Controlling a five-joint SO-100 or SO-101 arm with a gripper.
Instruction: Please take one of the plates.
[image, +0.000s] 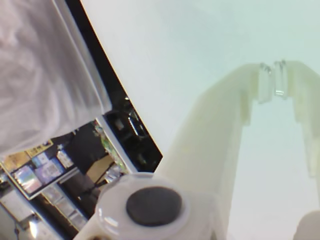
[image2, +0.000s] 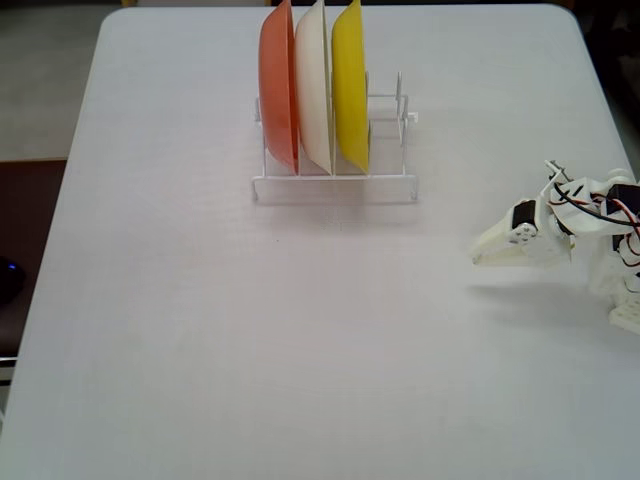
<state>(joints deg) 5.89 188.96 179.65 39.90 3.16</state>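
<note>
From the fixed view I saw three plates standing on edge in a white wire rack (image2: 335, 185) toward the far side of the white counter (image2: 200, 330). The plate (image2: 312, 90) sat in the middle slot and looked pale, almost white, with an orange-red plate (image2: 277, 85) just beside it on the view's left and a yellow plate (image2: 349, 85) just beside it on the right. The arm was folded low at the right edge of that view, well apart from the rack, with its jaws (image2: 484, 254) pointing left over bare counter. In the wrist view the jaws (image: 273, 80) were clenched, the clear-padded fingertips (image: 280, 80) nearly touching and nothing between them, with only the pale counter beneath and a dark edge and clutter off to the view's left.
</note>
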